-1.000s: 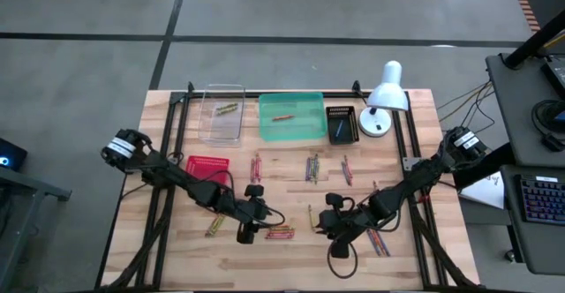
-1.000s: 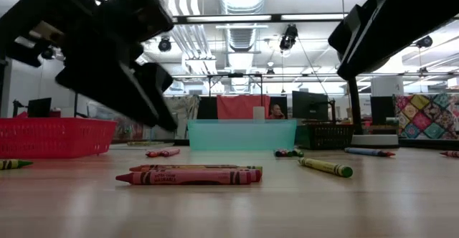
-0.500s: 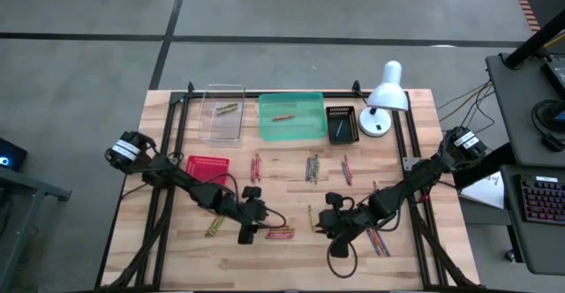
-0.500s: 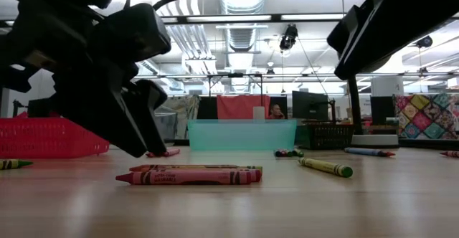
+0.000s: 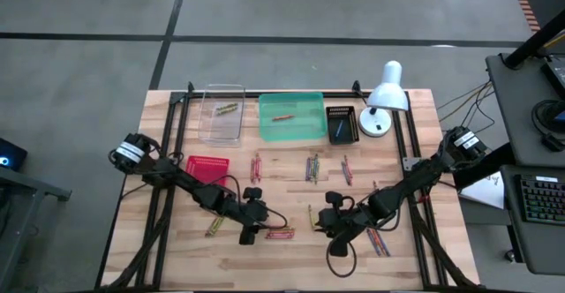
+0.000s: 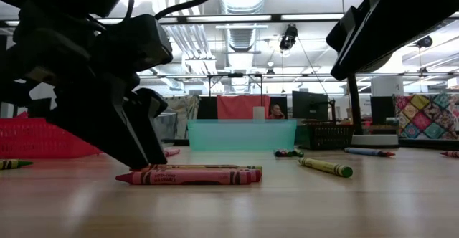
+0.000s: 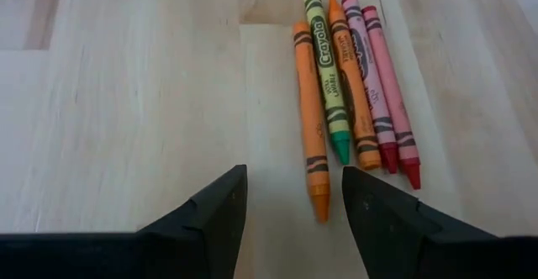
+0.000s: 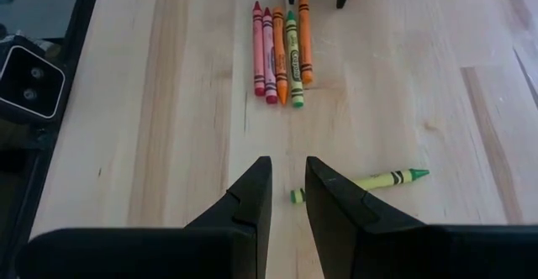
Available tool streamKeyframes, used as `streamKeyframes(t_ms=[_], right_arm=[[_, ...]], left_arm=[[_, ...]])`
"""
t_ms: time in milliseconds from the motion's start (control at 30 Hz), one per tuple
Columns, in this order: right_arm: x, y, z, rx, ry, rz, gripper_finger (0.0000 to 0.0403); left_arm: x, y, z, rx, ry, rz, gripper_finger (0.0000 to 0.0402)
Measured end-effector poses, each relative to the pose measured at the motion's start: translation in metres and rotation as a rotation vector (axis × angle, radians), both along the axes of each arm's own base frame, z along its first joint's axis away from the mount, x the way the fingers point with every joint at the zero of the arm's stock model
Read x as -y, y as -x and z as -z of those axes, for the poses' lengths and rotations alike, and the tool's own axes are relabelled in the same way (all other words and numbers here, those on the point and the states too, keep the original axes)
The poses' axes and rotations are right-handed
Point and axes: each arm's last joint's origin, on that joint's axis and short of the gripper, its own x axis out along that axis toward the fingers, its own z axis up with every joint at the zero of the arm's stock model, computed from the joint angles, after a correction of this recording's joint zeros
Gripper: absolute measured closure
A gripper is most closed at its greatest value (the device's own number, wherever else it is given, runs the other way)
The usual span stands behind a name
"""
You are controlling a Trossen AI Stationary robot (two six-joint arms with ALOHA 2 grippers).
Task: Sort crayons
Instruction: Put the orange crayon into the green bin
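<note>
- High view: left gripper (image 5: 251,232) low over the bench's near edge, just beside the row of crayons (image 5: 280,233); right gripper (image 5: 333,227) waiting near it, towards the near right corner.
- Low view: left gripper's dark bulk down at the row's end.
- Left wrist view: jaws spread wide, empty, orange crayon (image 7: 310,119) pointing between the fingertips (image 7: 220,200).
- Right wrist view: jaws nearly together, holding nothing.
- Judged: reaching to pick; next, lowering astride that one crayon and closing.
</note>
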Motion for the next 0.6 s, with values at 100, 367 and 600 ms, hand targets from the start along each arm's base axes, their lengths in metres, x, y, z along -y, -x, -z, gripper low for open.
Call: streamKeyframes(t_ms=[100,367,600], right_arm=[[0.0,0.0,0.0,0.0,0.0,0.0,0.0339],[0.0002,-0.0001,0.0,0.0,0.003,0.0,0.0339],[0.0006,-0.0003,0.0,0.003,0.012,-0.006,0.0339]], left_arm=[[-0.0001,0.0,0.0,0.001,-0.003,-0.003,0.0235],[-0.0004,0.0002,0.0003,-0.001,-0.001,-0.013,0.028],[-0.0005,0.0004,0.0004,-0.004,0.007,-0.024,0.0321]])
